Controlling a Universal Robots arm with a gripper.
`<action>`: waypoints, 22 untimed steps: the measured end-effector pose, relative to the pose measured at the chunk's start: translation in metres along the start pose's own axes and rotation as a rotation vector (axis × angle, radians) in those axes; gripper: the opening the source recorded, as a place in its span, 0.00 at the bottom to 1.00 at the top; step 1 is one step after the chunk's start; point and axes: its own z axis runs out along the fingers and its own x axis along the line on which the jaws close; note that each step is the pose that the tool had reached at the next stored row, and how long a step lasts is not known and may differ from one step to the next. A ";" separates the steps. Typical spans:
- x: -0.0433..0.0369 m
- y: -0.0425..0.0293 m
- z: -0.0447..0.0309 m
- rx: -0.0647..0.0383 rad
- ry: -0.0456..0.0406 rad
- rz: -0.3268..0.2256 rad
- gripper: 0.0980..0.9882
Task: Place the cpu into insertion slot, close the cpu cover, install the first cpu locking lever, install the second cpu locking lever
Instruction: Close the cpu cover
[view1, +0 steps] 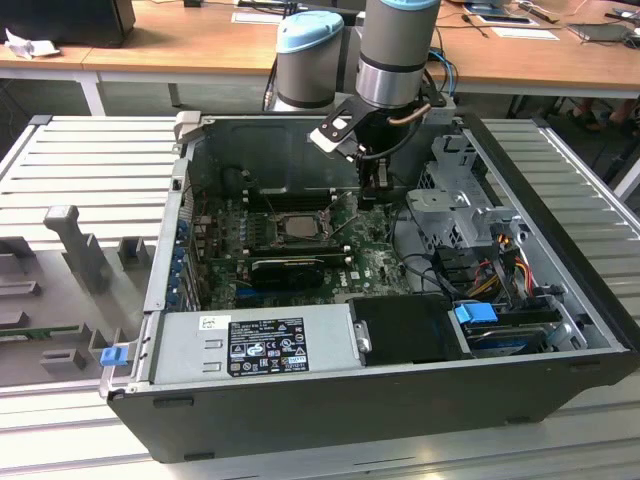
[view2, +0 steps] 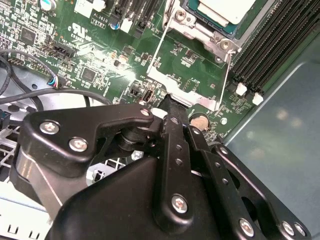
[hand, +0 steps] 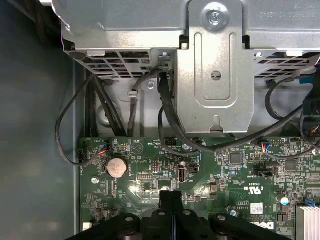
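Note:
The cpu (view2: 225, 9), a pale square chip, lies in the insertion slot (view2: 200, 31) on the green board; in the exterior view the cpu (view1: 292, 226) sits mid-board. The cpu cover (view2: 186, 96), a thin silver frame, stands raised off the slot, and the board shows through its cut-out. My gripper (view2: 169, 102) is shut with nothing between its fingers, its tips right at the cover's free edge; I cannot tell if they touch. In the first wrist view the gripper (hand: 170, 194) hangs over the board, and in the exterior view the gripper (view1: 377, 185) is to the slot's right.
A metal drive cage (hand: 210, 60) with black cables (hand: 167, 115) stands just beyond the board's edge. A coin cell (hand: 116, 166) lies near the fingertips. Black memory slots (view2: 280, 45) flank the socket. A power supply (view1: 255, 345) fills the case's front, and the case wall (view2: 280, 130) is close.

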 end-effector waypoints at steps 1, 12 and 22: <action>0.0000 -0.0006 0.0000 0.000 0.0000 0.000 0.01; -0.0001 -0.0153 -0.0002 0.000 0.0001 0.000 0.01; -0.0003 -0.0311 -0.0003 0.000 0.0001 0.000 0.01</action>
